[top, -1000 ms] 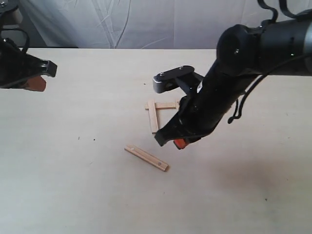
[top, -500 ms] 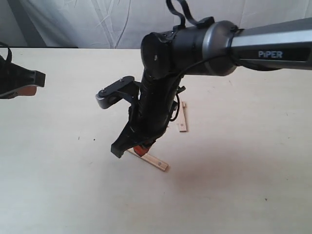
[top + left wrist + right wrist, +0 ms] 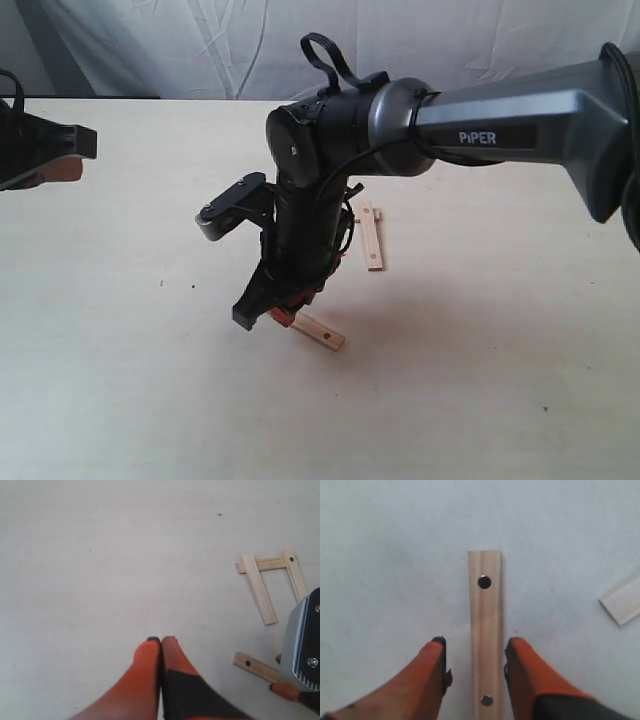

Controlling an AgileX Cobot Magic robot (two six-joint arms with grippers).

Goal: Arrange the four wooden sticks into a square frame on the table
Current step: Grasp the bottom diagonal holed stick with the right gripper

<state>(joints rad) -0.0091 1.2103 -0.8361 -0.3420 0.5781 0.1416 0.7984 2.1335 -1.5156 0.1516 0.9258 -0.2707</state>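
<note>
One loose wooden stick [image 3: 485, 625] with dark holes near its ends lies flat on the table [image 3: 120, 390]. My right gripper [image 3: 475, 647] is open and straddles it, a gap showing on each side. From outside, that gripper [image 3: 280, 313] hangs low over the stick's [image 3: 322, 334] left end. The left wrist view shows three more sticks joined in a U: one [image 3: 259, 588], a short crosspiece [image 3: 267, 563] and a third [image 3: 295, 575]. From outside only one of them [image 3: 372, 237] shows past the arm. My left gripper [image 3: 161, 641] is shut and empty, at the far left [image 3: 70, 155].
The right arm [image 3: 330, 130] stretches in from the right across the middle and hides most of the U of sticks. A white cloth backdrop [image 3: 200, 45] hangs behind the table's far edge. The end of one stick [image 3: 622, 603] shows beside my right gripper.
The right arm has swung left from beside the three joined sticks and come down over the loose stick, its open fingers now on either side of it. The left gripper barely shifted.
</note>
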